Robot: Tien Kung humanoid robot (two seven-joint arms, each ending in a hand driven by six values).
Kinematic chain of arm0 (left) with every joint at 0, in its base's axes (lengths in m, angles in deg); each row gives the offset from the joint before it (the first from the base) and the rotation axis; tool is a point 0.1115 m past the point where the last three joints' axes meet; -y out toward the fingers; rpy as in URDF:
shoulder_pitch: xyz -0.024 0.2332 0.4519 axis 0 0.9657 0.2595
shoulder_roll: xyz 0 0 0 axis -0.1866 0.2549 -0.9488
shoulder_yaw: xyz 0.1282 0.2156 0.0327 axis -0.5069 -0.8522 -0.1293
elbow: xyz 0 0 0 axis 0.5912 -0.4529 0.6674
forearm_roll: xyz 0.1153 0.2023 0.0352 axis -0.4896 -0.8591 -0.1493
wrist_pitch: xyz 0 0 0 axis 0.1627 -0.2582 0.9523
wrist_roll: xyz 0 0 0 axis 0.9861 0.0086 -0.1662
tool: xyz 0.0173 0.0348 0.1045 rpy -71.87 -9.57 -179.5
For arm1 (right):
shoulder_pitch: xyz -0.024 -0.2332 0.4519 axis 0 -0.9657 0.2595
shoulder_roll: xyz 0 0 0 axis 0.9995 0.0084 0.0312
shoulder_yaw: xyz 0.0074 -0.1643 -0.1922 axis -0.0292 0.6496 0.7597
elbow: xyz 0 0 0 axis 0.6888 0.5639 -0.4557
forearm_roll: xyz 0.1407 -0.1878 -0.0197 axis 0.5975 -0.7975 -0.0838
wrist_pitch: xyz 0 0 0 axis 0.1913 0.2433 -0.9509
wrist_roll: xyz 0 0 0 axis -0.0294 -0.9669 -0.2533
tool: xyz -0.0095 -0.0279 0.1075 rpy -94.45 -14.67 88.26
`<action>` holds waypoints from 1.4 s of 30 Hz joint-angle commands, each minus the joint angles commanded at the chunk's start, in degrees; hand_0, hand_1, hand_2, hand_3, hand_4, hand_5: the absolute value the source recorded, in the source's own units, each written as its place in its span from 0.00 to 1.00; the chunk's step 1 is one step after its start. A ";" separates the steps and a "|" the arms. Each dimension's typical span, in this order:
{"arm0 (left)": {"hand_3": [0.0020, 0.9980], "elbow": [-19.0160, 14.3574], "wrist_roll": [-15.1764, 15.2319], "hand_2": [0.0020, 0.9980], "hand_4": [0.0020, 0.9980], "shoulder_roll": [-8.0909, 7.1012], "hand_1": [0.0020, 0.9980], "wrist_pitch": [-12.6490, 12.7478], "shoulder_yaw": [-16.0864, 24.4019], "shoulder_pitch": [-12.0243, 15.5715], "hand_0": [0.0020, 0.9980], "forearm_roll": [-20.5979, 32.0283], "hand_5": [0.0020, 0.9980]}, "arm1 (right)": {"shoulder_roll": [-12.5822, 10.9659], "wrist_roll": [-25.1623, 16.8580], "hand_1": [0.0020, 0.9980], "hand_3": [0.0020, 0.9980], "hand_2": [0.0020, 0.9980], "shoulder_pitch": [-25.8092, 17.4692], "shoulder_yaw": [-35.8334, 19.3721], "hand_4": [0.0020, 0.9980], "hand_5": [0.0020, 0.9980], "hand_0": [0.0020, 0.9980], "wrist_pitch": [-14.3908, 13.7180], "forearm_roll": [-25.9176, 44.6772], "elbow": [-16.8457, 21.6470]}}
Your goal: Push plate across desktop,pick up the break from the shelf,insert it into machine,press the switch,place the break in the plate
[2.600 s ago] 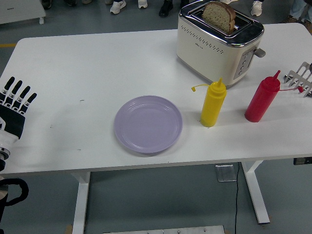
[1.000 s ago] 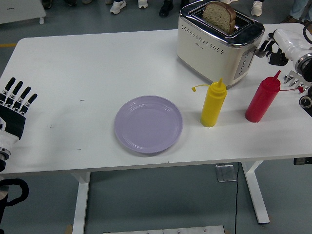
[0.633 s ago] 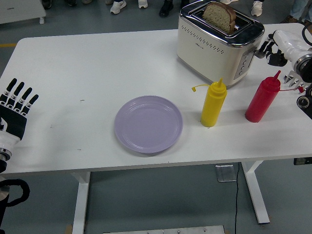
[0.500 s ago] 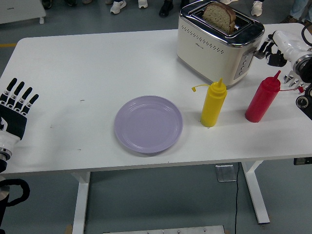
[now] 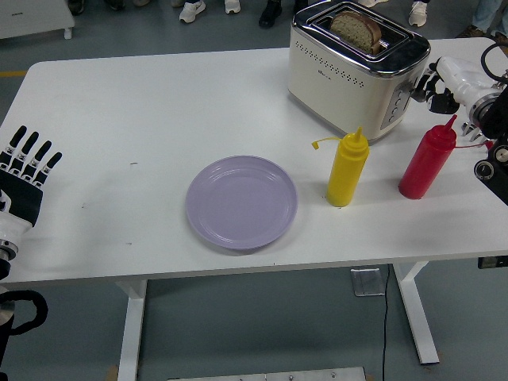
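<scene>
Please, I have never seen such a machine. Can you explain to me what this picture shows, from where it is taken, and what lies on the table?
The camera sits high on a humanoid robot and looks down over a white table. The black five-fingered left hand rests at the left edge, fingers spread, holding nothing. The white and black right hand is at the side lever of the cream and chrome toaster; its grip is unclear. A brown bread slice sits low in the toaster slot. Also on the table: a round lilac plate, empty, a yellow squeeze bottle and a red squeeze bottle.

Yellow bottle (image 5: pixel 347 169), red bottle (image 5: pixel 426 163)
</scene>
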State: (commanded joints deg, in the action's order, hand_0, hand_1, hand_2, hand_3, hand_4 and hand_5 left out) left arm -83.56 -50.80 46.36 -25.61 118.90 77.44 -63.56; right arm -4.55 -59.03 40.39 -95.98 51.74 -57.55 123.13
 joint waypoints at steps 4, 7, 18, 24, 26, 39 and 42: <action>0.86 -0.01 0.00 0.91 0.62 -0.04 0.85 0.00 0.06 -0.07 0.80 0.00 1.00 | 0.15 0.22 0.29 0.51 0.56 0.07 0.65 0.18 0.00 0.25 0.15 0.30 -0.42; 0.86 -0.01 -0.02 0.91 0.62 -0.07 0.85 -0.02 0.07 -0.13 0.80 0.00 1.00 | 0.25 0.47 0.29 0.51 0.56 0.11 1.27 0.18 0.00 0.25 0.31 0.60 -0.82; 0.86 0.00 -0.06 0.91 0.62 -0.10 0.85 -0.05 0.14 -0.19 0.80 0.01 1.00 | 0.62 0.99 0.29 0.51 0.56 0.23 1.37 0.18 0.00 0.25 -0.01 0.58 -1.03; 0.86 0.06 -0.06 0.91 0.62 -0.08 0.85 -0.07 0.12 -0.21 0.80 0.01 1.00 | 0.18 1.86 0.29 0.51 0.56 -0.05 -1.04 0.18 0.00 0.25 0.06 -0.28 0.42; 0.86 0.06 -0.06 0.91 0.62 -0.08 0.85 -0.08 0.16 -0.18 0.80 0.01 1.00 | -0.13 2.20 0.29 0.51 0.56 -0.23 -2.11 0.18 0.00 0.25 0.30 -0.63 1.05; 0.86 0.14 -0.07 0.91 0.62 -0.09 0.85 -0.12 0.01 0.12 0.80 -0.02 1.00 | -1.88 5.31 0.39 0.70 0.65 -1.52 -10.68 0.42 0.27 0.28 -1.21 -5.24 5.56; 0.86 0.16 -0.07 0.91 0.62 -0.08 0.85 -0.12 -0.01 0.20 0.80 -0.03 1.00 | -1.97 5.00 0.39 0.70 0.65 -1.47 -12.32 0.42 0.27 0.28 -3.23 -5.87 5.99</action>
State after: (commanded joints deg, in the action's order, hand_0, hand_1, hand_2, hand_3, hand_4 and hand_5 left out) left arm -83.41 -50.87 46.28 -25.73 118.88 77.65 -63.58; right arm -6.53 -54.03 38.92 -108.30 48.52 -63.42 129.12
